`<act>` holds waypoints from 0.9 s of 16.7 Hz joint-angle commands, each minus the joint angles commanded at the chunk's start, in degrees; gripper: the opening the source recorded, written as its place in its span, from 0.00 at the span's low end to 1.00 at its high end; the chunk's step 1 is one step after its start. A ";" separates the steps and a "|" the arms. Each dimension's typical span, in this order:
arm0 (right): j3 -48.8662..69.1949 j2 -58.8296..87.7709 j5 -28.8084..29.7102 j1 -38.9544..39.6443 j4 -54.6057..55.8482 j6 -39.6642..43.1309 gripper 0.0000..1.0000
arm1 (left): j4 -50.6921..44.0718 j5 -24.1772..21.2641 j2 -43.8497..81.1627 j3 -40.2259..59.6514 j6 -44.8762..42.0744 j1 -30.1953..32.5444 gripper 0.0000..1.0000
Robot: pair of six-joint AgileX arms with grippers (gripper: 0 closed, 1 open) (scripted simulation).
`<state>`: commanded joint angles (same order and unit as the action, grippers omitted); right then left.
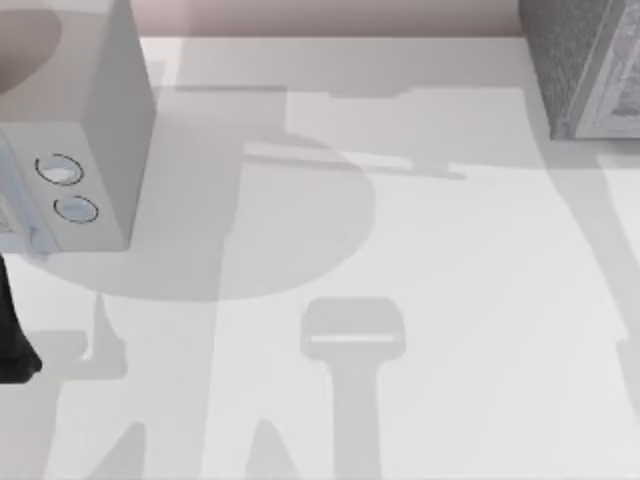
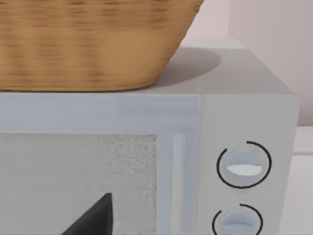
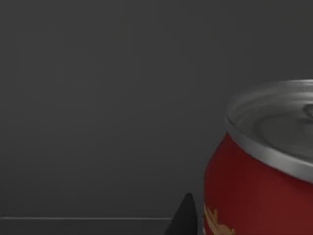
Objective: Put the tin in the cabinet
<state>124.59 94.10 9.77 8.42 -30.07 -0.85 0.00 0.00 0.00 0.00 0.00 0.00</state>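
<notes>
Red metal shows close up in the right wrist view: the tin [image 3: 259,181] stands upright against a flat dark grey surface. 1 dark fingertip [image 3: 185,218] of the right gripper rises just beside the tin's red wall, very near it, though whether it touches cannot be told. The second finger is hidden, so whether the right gripper is spread or pinching the tin cannot be told.

The tin is a small can with a glossy red body that bulges slightly below its rim. Its top is silver, with a raised rim ringing a recessed lid. A bit of golden-yellow label print sits low on the red wall.

From above, the white table [image 1: 450,300] carries soft grey shadows. The cabinet [image 1: 590,60], dark grey and speckled with a paler framed front, sits at the far right corner. A pale grey box with 2 round dials [image 1: 75,120] stands at the far left. A dark piece of the left arm [image 1: 12,330] shows at the table's left edge, near the box.

The left wrist view faces that box's front, its 2 dials to one side of a speckled window. A woven wicker basket [image 2: 93,44] rests on top of the box. 1 dark fingertip [image 2: 95,218] of the left gripper points toward the window; its spread cannot be told.
</notes>
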 joint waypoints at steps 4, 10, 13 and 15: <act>7.61 5.42 -0.85 -0.28 -1.77 -0.15 0.00 | 0.00 0.00 0.00 0.00 0.00 0.00 1.00; 18.54 14.03 -1.58 -1.26 -4.91 -0.14 0.00 | 0.00 0.00 0.00 0.00 0.00 0.00 1.00; 24.05 18.20 -1.88 -1.81 -6.36 -0.19 0.00 | 0.00 0.00 0.00 0.00 0.00 0.00 1.00; 28.22 21.10 -2.22 -2.05 -7.34 -0.23 0.00 | 0.00 0.00 0.00 0.00 0.00 0.00 1.00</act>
<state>152.81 115.20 7.55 6.37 -37.42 -1.08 0.00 0.00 0.00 0.00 0.00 0.00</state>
